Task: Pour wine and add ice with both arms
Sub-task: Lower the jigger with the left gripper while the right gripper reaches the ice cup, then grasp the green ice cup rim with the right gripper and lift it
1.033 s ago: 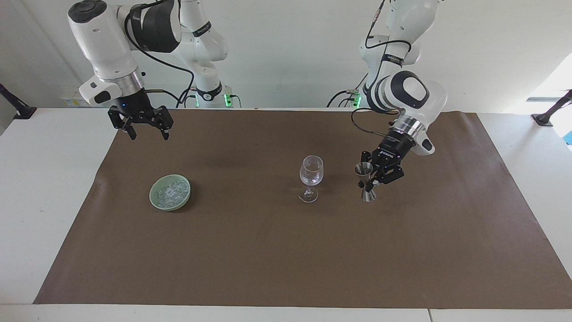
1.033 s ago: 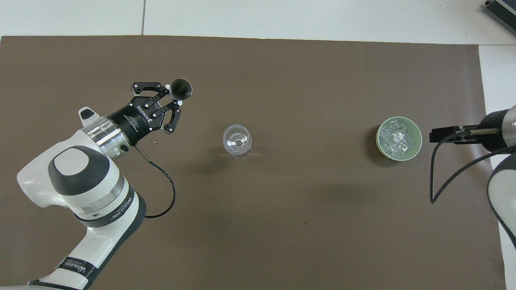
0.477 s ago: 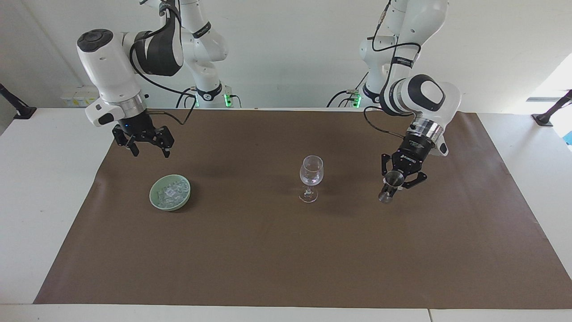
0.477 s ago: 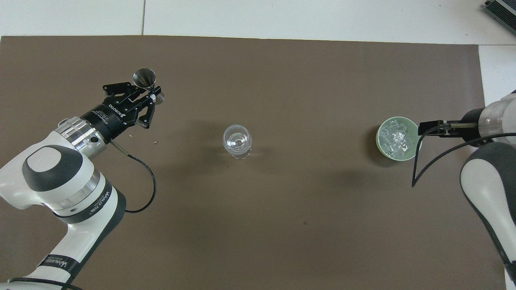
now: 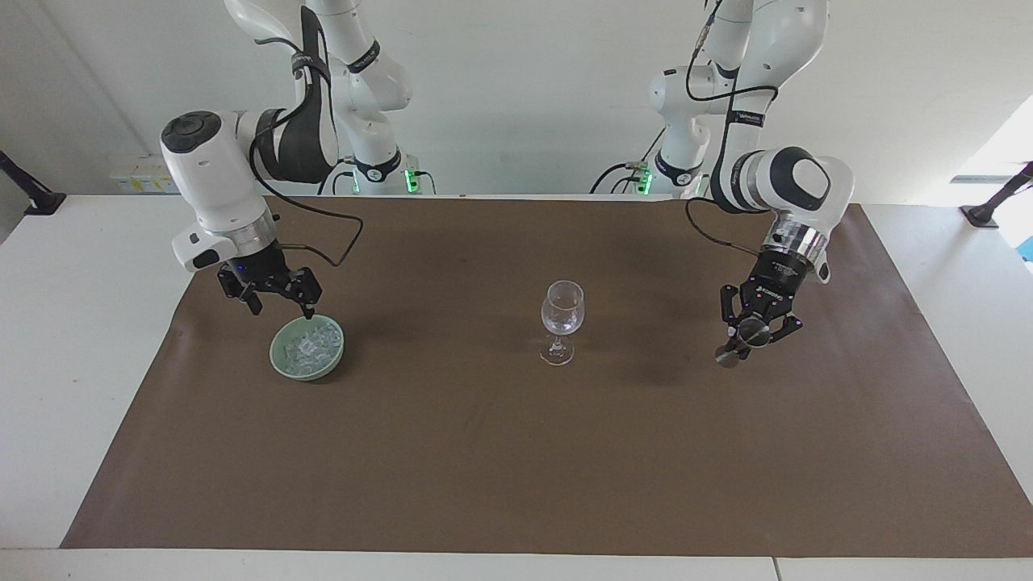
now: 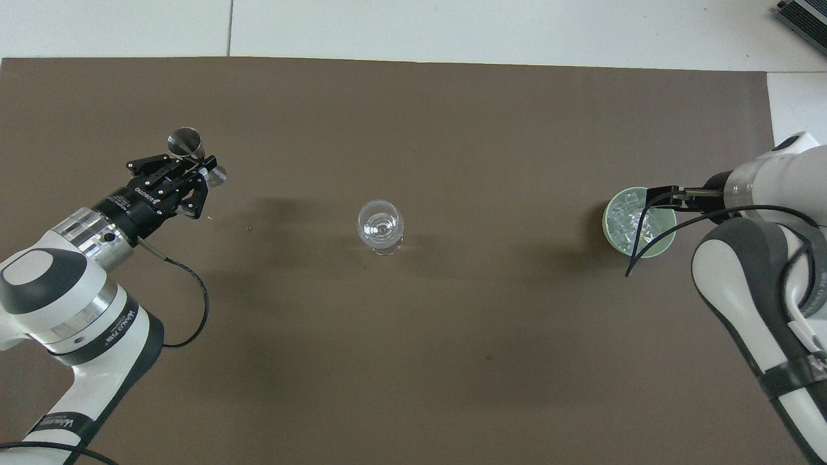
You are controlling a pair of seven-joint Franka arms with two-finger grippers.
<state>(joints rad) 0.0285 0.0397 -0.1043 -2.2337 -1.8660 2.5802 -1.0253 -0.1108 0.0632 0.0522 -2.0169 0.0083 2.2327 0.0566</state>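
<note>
Ice (image 5: 310, 345) sits heaped in a pale green bowl (image 5: 282, 359), well apart from the glass (image 5: 562, 316) and toward the right arm's end of the table, about as far from the robots as the glass is. Right gripper (image 5: 278, 301) hangs high above the bowl's rim on the robots' side, its jaws spread wide and empty, the fingertips still well clear of the ice. From overhead it covers part of the bowl, but the facing view shows it has not closed on anything.

On the glass's opposite flank, toward the left arm's end, the left gripper (image 5: 746, 335) is clamped on a steel jigger (image 5: 736, 343) that it carries tilted above the mat (image 5: 484, 468). The jigger looks lifted, not standing. Whether the glass holds any liquid I cannot tell; it looks clear.

I judge the ice grab to be the step in hand. The chunks are small, glassy and loose, so wide jaws closing on the heap could squeeze one out sideways, or catch the bowl's wall and drag or tip the bowl. A chunk held by its slick faces could also slip during the long carry across to the glass and land on the mat. The glass is tall on a thin stem, so a fingertip clipping its rim at the drop could knock it over. The tilted jigger could dribble onto the mat if anything is left in it.
</note>
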